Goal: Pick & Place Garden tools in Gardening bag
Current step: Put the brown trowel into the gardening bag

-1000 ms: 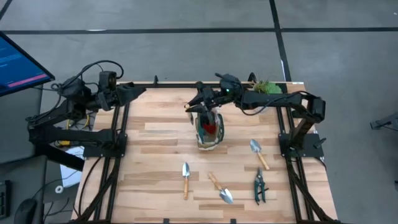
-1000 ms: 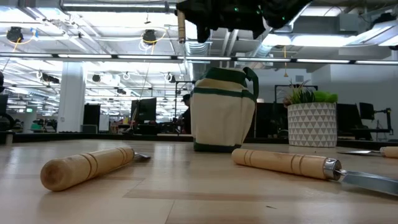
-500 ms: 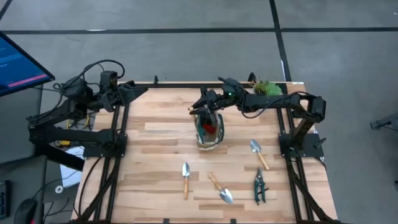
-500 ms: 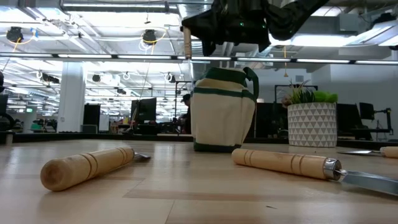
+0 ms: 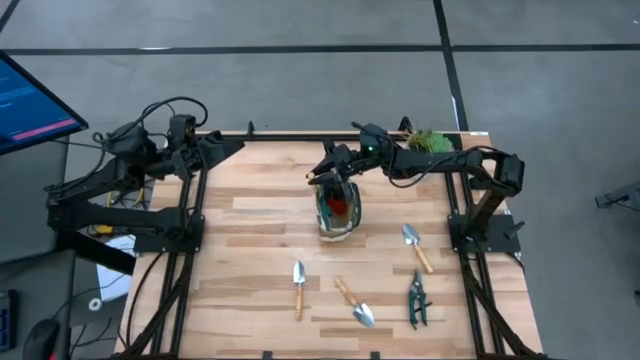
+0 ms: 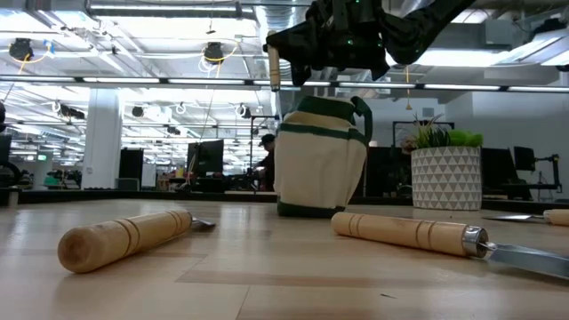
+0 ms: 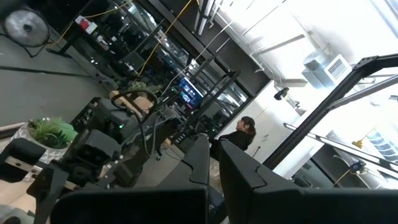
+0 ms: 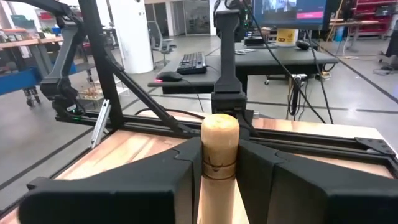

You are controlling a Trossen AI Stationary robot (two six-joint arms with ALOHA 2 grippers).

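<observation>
R gripper (image 5: 322,176) pinches a wooden-handled tool (image 8: 219,146) over the gardening bag (image 5: 337,208) at table ctr; red item inside. Two trowels (image 5: 298,287), a third and shears (image 5: 416,297) at 5-6 o'clock remain. L gripper (image 7: 211,163) parked at 10, jaws pressed together.

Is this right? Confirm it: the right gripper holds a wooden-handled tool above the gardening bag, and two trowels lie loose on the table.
Not quite. The high view shows three trowels loose on the table, not two. The right gripper does hold a wooden-handled tool above the gardening bag.

Bag (image 6: 320,160) matt cloth; trowel (image 5: 298,288) wooden handle, shiny metal blade; table (image 5: 250,260) wood planks.
</observation>
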